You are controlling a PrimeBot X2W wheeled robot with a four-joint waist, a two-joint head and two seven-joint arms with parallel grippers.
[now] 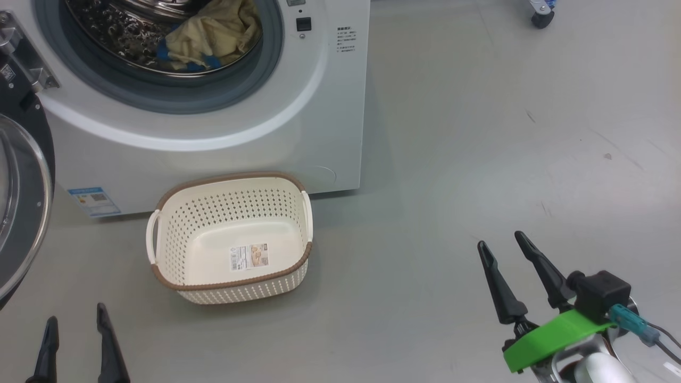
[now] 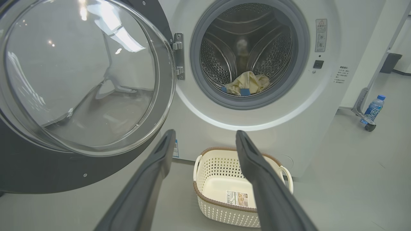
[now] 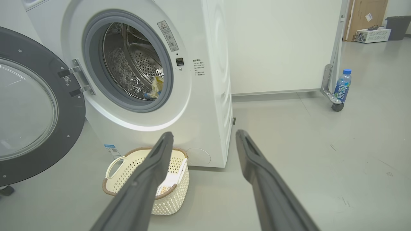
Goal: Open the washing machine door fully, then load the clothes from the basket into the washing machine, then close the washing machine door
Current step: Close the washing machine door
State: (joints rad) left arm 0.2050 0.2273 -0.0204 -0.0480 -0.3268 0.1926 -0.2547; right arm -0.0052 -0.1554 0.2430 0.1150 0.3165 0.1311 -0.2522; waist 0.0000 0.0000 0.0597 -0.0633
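The washing machine (image 1: 223, 133) stands with its door (image 2: 80, 80) swung wide to the left on its metal hinge (image 2: 178, 56). Cream-yellow clothes (image 1: 213, 34) with blue patches lie in the steel drum (image 2: 250, 48). On the floor in front sits the cream basket (image 1: 231, 236), holding nothing but its base label. My left gripper (image 1: 77, 327) is open at the lower left, short of the basket. My right gripper (image 1: 503, 247) is open over bare floor, well to the basket's right.
A blue-labelled water bottle (image 3: 342, 85) stands beside a caster (image 3: 337, 106) of a metal frame right of the machine. A bin (image 3: 398, 27) and a white box sit far back. The grey floor (image 1: 505, 133) stretches to the right.
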